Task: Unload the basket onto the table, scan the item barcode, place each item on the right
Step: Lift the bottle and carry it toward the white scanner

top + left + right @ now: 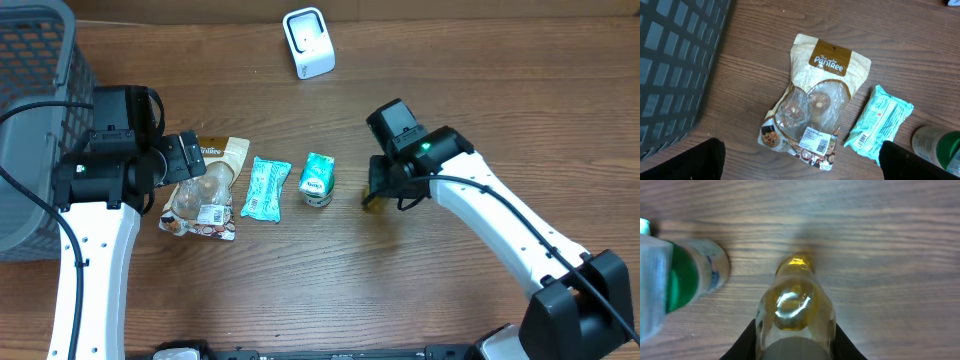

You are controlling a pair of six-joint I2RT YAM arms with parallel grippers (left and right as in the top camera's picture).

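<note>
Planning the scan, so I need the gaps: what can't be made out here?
No barcode shows on the yellow bottle; overhead, the right gripper mostly covers it.
Label print on the snack bag: too small, left wrist.
The green bottle: blurred, cut by right wrist frame edge.

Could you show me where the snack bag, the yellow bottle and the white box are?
Snack bag (812,105): left wrist view, on its clear window.
Yellow bottle (795,305): right wrist view, on its body.
White box (308,42): overhead view, on its front face.

Overhead, right gripper (383,188) mostly hides the yellow bottle (369,204).
</note>
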